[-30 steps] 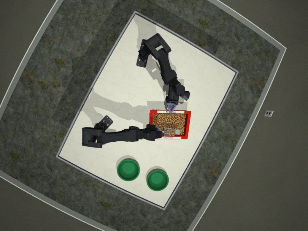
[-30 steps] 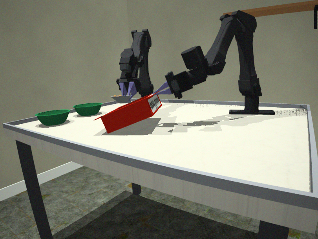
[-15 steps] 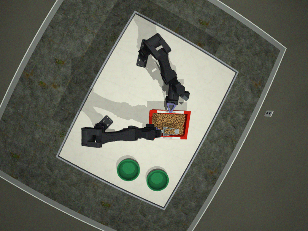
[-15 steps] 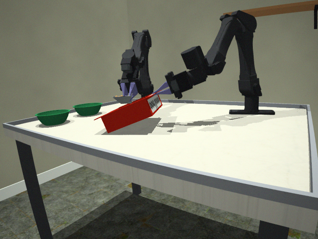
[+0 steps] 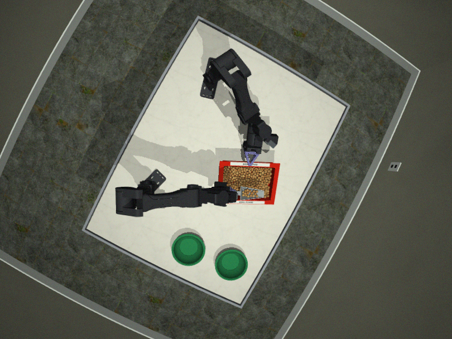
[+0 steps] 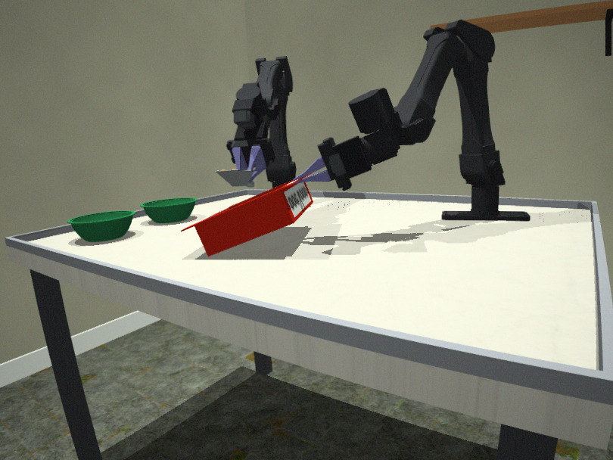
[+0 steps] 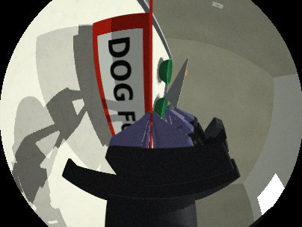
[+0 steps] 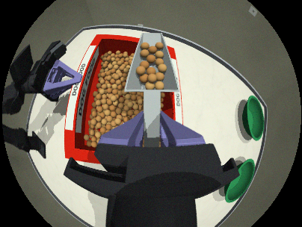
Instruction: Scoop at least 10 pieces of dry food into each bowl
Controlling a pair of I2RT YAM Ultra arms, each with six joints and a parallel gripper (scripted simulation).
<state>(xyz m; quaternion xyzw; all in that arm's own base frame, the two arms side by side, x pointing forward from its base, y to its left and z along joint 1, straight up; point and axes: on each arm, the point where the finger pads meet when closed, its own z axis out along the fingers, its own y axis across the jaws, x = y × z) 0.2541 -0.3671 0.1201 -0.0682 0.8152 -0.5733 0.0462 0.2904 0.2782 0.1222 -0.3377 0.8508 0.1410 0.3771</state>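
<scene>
The red dog-food box (image 5: 249, 182) holds many brown pieces and is tilted: its far end is raised and its near edge rests on the table (image 6: 252, 217). My left gripper (image 5: 251, 157) is shut on the box's raised end flap (image 7: 150, 77). My right gripper (image 8: 152, 115) is shut on the handle of the grey scoop (image 8: 151, 69). The scoop holds several brown pieces and hangs level above the box's near end (image 6: 236, 175). Two green bowls (image 5: 188, 249) (image 5: 231, 264) stand near the table's front edge; both look empty.
The table has a raised grey rim (image 6: 297, 316). Both arm bases (image 5: 207, 82) (image 5: 127, 200) stand on the table. The bowls show at the right edge of the right wrist view (image 8: 254, 117) (image 8: 241, 180).
</scene>
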